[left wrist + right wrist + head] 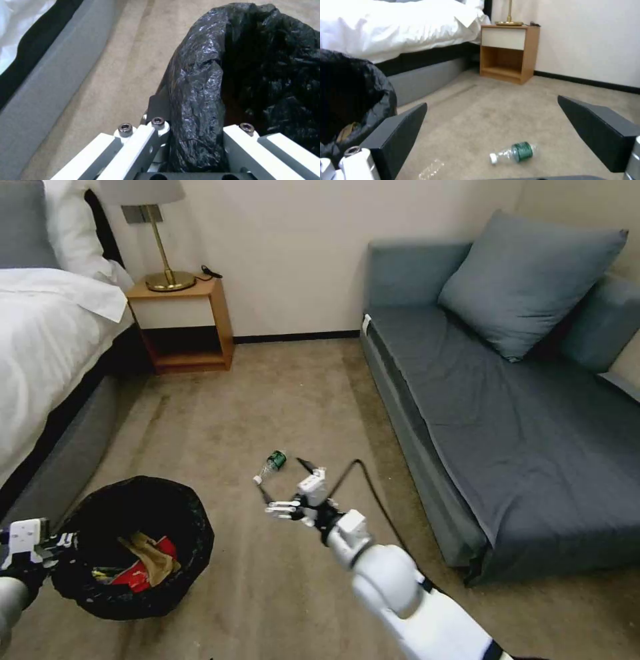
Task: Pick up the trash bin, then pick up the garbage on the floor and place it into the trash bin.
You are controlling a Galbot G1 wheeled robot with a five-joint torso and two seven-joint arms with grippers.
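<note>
- Left hand [195,140] is clamped on the trash bin [133,547] rim, wrappers [143,563] inside.
- Right hand [283,483], fingers apart, hovers well above the level of the bottle [271,465] lying on the carpet [267,400].

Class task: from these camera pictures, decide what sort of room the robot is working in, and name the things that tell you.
Most likely a hotel room or bedroom: a bed with white linen, a wooden nightstand carrying a brass lamp, and a grey sofa on beige carpet.
</note>
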